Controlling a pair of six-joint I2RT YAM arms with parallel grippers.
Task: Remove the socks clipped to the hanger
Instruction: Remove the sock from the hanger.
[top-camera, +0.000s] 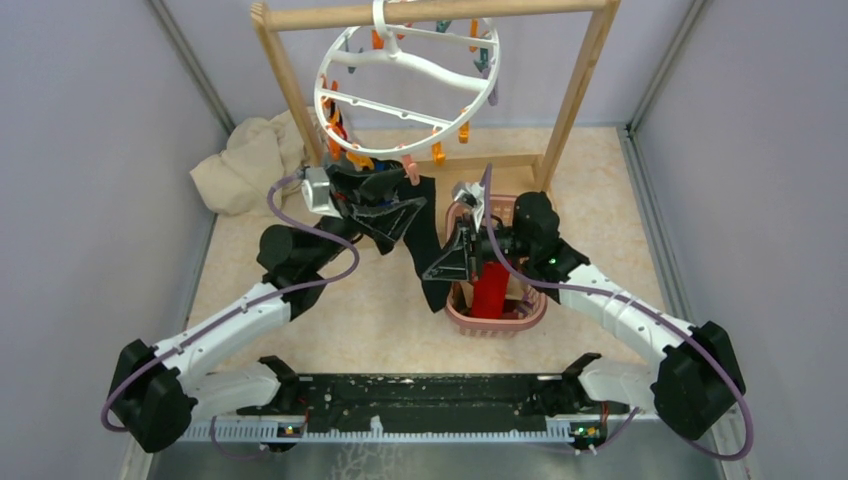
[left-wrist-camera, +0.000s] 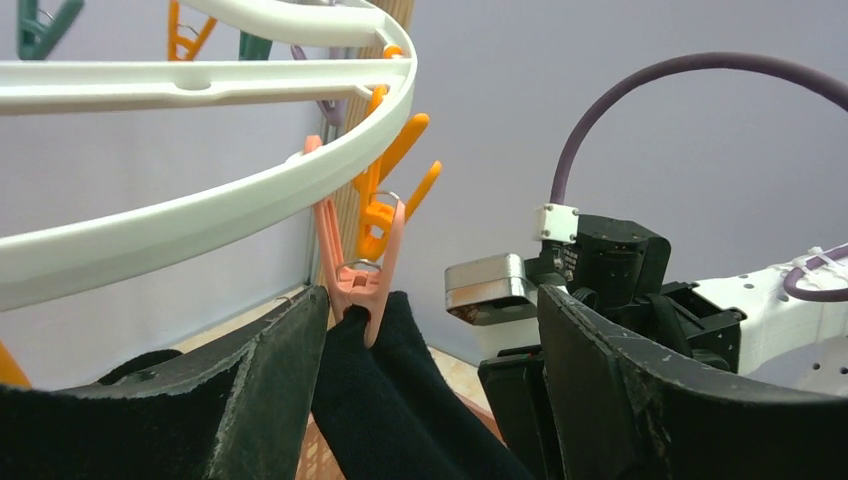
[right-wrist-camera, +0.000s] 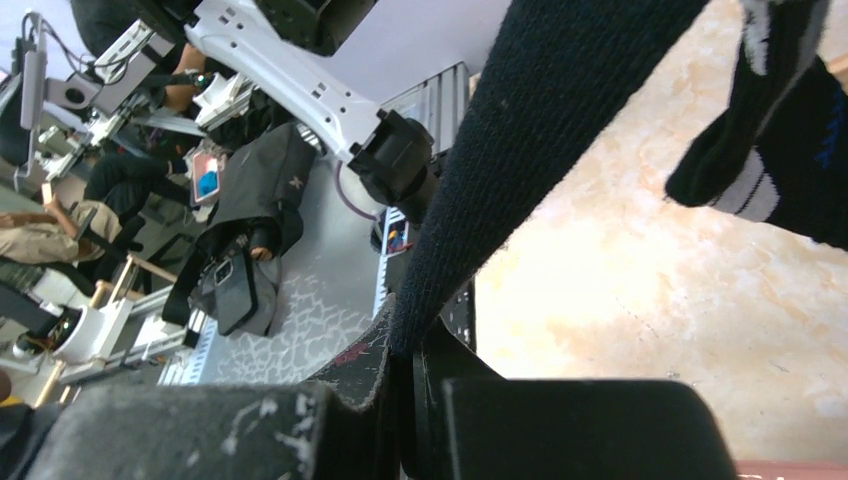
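Black sock (top-camera: 424, 215) hangs from a salmon clip (left-wrist-camera: 355, 282) on the hanger (left-wrist-camera: 200, 212), at its near rim above the counter (top-camera: 350, 300). Right gripper (right-wrist-camera: 405, 350) jaws pinch its lower end. Left gripper (left-wrist-camera: 428, 310) jaws stand open astride the clip; squeezing that first should free the sock cleanly.

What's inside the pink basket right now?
A red sock lies in the pink basket. The right gripper, shut on a black sock, and its arm cross over the far half, so anything else there is hidden.
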